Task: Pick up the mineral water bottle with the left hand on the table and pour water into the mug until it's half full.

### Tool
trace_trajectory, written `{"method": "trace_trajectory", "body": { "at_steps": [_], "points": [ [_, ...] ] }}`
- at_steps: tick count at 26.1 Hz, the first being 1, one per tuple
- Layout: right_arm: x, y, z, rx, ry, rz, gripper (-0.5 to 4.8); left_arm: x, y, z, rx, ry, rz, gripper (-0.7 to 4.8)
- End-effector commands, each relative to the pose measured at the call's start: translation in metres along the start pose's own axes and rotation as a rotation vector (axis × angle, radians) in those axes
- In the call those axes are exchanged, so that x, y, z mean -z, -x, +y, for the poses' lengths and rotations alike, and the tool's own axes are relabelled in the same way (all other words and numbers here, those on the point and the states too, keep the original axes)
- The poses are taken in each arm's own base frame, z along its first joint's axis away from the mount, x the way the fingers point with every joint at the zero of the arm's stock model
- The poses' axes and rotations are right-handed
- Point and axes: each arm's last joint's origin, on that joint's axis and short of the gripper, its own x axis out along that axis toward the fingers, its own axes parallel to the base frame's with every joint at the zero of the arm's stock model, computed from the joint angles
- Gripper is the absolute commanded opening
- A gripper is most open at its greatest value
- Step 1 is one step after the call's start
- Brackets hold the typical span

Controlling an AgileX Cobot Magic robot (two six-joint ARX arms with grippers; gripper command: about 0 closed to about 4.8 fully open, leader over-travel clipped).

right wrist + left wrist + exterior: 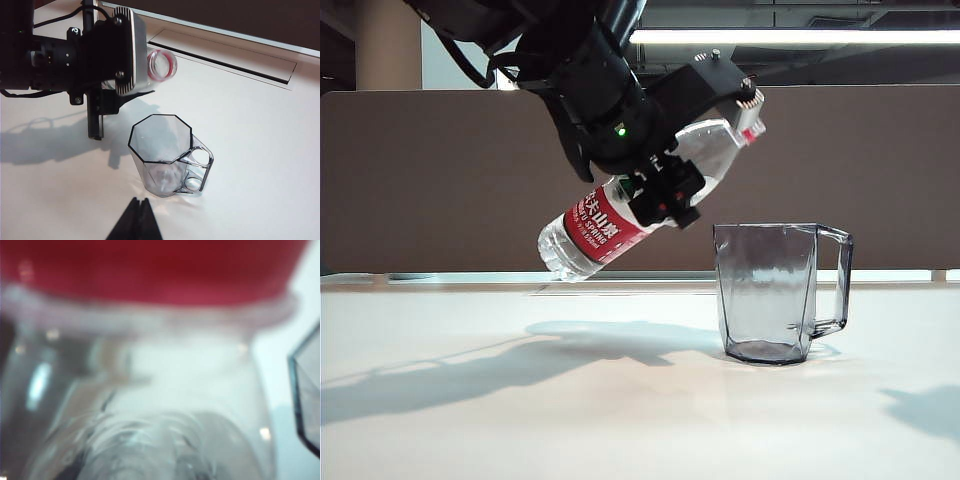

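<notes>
- Gripping the mineral water bottle [620, 205] around its body, the left gripper [665, 185] holds it tilted in the air, neck [161, 65] raised, near the mug's rim
- mug [778, 292] stands upright on the white table [520, 420], looking empty
- right gripper [136, 220] hovers near the mug, fingers pressed together, holding nothing
</notes>
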Motion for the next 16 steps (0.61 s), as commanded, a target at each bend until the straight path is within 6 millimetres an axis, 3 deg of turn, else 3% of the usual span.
{"method": "trace_trajectory", "body": {
  "at_steps": [1,16],
  "points": [
    [-0.0041,0.0018,0.0001,-0.002,0.004,-0.027,-0.02,-0.0049,0.0009,0.0025,-0.019,-0.062,-0.021,2.13],
    [-0.0041,0.0018,0.0001,-0.002,0.004,-0.027,-0.02,-0.0048,0.0007,-0.0013,-0.021,-0.205,0.008,2.13]
  ]
}}
